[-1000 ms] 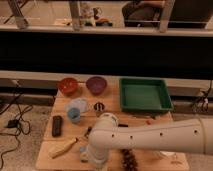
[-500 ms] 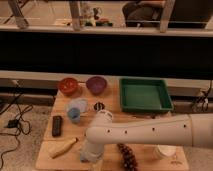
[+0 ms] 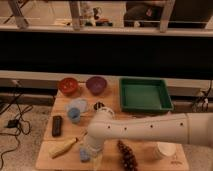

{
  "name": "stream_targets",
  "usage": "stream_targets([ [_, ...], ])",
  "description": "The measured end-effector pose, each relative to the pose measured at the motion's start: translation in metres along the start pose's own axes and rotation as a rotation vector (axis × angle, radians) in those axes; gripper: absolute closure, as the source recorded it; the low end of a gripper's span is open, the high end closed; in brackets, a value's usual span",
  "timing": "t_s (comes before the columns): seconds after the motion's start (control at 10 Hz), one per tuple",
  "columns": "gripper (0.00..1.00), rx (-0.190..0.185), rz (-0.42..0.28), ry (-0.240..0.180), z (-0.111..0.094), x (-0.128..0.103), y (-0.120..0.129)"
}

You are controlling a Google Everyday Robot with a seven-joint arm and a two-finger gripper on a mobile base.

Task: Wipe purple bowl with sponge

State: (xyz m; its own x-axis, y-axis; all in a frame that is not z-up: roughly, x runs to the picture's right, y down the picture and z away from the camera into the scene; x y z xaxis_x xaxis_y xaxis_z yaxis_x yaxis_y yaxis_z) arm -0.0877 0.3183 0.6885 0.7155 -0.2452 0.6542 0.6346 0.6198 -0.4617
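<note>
The purple bowl [image 3: 96, 84] sits at the back of the wooden table, right of the red-orange bowl [image 3: 68, 86]. A blue-grey sponge [image 3: 84, 156] lies near the table's front edge, partly hidden under my arm. My gripper [image 3: 91, 152] hangs down from the white arm right at the sponge, far in front of the purple bowl. The arm covers only the top of the gripper.
A green tray [image 3: 145, 94] stands at the back right. A pale blue cup [image 3: 75, 116], a black remote-like block [image 3: 57, 125] and a yellow object [image 3: 62, 148] lie on the left. A brown cluster [image 3: 127, 155] and a white cup [image 3: 164, 150] are at the front right.
My arm has swung left and back, away from the table's front edge, bringing the gripper onto the sponge. The brown cluster is now uncovered.
</note>
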Motion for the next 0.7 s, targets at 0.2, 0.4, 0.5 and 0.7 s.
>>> stream_targets([
  [0.2,0.2,-0.001,0.019,0.002,0.01,0.007,-0.003],
  [0.4,0.2,0.004,0.059,0.016,0.017,0.018,-0.006],
  [0.5,0.2,0.006,0.069,0.023,0.019,0.02,-0.008],
  [0.7,0.2,0.011,0.08,0.033,0.021,0.024,-0.011],
])
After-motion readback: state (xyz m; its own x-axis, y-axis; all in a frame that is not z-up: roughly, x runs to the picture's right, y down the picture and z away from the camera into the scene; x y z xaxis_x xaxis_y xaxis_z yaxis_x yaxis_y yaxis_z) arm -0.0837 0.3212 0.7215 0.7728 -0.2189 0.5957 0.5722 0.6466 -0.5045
